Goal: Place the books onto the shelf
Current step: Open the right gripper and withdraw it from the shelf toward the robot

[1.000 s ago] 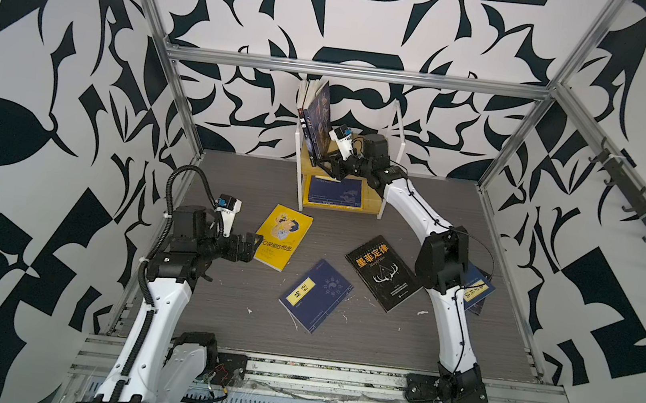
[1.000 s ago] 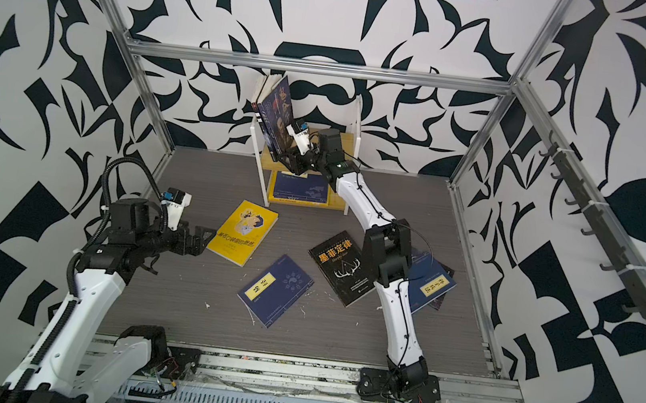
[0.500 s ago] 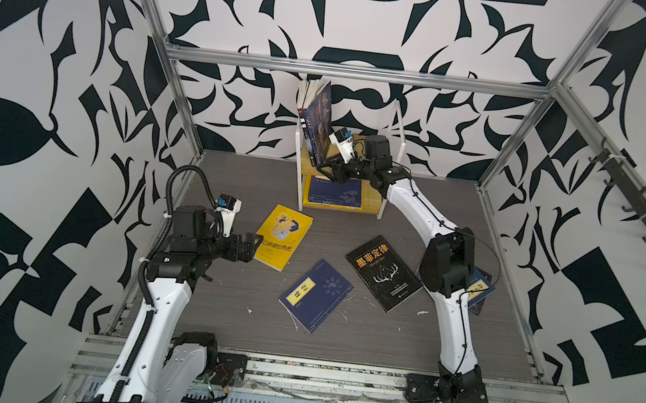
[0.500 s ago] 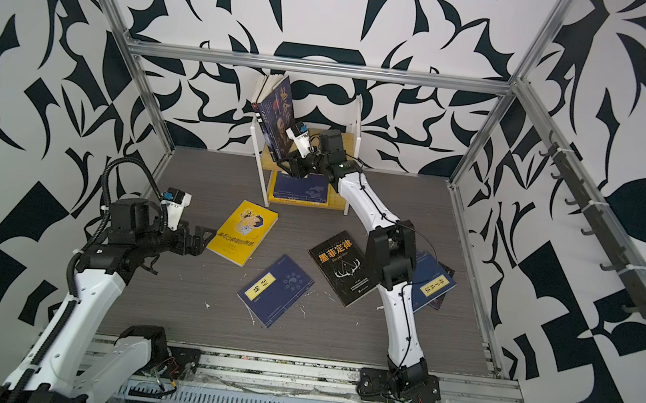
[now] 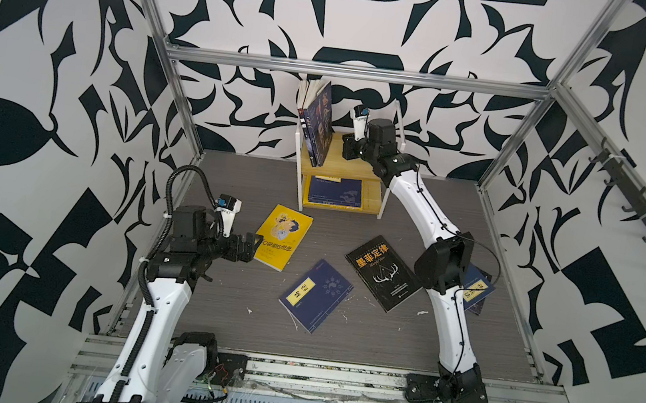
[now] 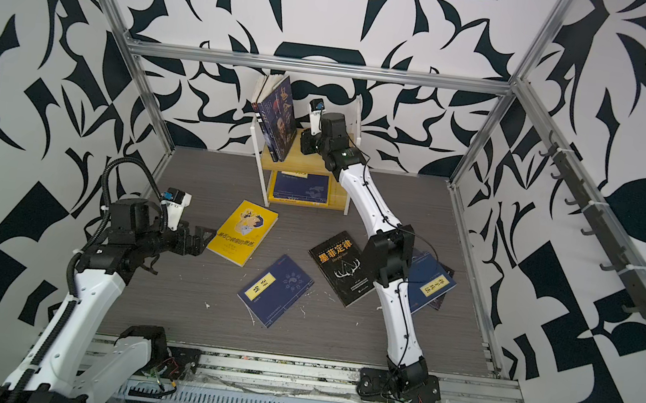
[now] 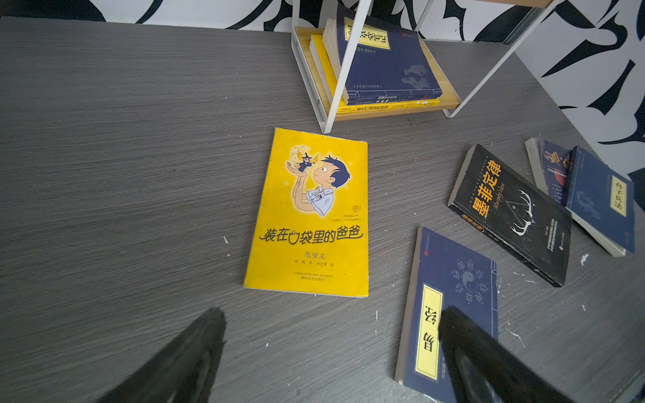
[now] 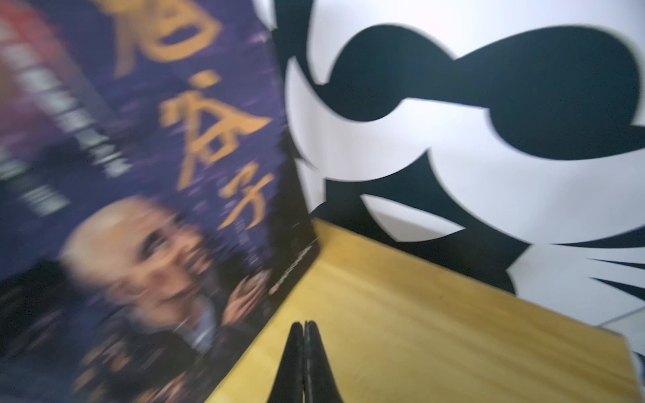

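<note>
Your right gripper (image 8: 304, 325): pinched tight, holding nothing, above the shelf (image 5: 338, 166) top board.
Your left gripper (image 7: 331, 315): wide apart, empty, near the yellow book (image 5: 282, 237).
Books: purple book (image 5: 319, 126) stands tilted on top; others lie on the lower board and the table (image 5: 379, 343).

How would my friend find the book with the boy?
Find the small wooden shelf at the back wall. On the grey floor before it, toward the left arm, lies the yellow book, face up. The navy book and black book beside it are dark; only this one shows a cartoon boy.
</note>
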You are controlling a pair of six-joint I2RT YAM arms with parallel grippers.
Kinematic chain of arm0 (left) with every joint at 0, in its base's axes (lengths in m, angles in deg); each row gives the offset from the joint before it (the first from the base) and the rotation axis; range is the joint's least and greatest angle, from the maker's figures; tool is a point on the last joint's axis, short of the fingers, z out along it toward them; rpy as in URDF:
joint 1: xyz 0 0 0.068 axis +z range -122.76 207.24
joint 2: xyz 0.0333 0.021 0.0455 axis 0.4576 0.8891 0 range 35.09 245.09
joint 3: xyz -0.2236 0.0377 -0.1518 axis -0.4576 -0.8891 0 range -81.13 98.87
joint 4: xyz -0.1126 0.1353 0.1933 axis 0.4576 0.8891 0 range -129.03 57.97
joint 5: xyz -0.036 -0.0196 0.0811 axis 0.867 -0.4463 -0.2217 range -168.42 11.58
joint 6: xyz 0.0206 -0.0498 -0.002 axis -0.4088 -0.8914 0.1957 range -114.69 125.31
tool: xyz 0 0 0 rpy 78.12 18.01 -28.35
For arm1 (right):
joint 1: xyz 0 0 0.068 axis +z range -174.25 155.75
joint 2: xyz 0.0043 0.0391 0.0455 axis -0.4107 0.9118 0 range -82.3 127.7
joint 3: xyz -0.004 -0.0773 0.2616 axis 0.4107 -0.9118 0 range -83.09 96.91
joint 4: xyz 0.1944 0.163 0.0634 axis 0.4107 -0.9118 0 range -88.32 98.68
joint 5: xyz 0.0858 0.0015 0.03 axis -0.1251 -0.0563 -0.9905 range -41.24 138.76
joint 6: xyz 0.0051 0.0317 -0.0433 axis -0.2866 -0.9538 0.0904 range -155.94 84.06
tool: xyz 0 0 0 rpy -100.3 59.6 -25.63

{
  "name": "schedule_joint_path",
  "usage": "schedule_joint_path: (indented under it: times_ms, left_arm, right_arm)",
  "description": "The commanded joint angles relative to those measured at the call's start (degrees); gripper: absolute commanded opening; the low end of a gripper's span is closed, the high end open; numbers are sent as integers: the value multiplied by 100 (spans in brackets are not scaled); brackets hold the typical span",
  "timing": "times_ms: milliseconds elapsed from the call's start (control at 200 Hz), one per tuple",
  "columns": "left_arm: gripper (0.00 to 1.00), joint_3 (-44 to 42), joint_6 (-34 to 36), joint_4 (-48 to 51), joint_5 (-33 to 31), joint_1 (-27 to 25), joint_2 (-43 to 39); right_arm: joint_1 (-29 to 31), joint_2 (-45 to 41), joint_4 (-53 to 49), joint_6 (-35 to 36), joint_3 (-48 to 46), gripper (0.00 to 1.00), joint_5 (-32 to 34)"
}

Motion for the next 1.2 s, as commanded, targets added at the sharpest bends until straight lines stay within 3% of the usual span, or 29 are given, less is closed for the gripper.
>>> schedule_joint_path:
  times_ms: [0,215,395,845,1195]
  left_arm:
    - [100,25,5,75,86,-23,-94]
    - [99,65,-27,81,79,-39,-59]
    - [99,95,-38,92,74,-36,-44]
    - [100,73,-35,89,66,-9,-52]
    - [99,-10,-45,66,128,11,-72]
  right_arm:
    - [-2,412,-112,-397,756,2,691]
    - [-4,1072,390,-672,1345,0,540]
    - [13,1249,909,-937,1200,0,-53]
    - [128,1397,967,-428,1263,0,-883]
    - [180,1287,822,-168,1296,0,-944]
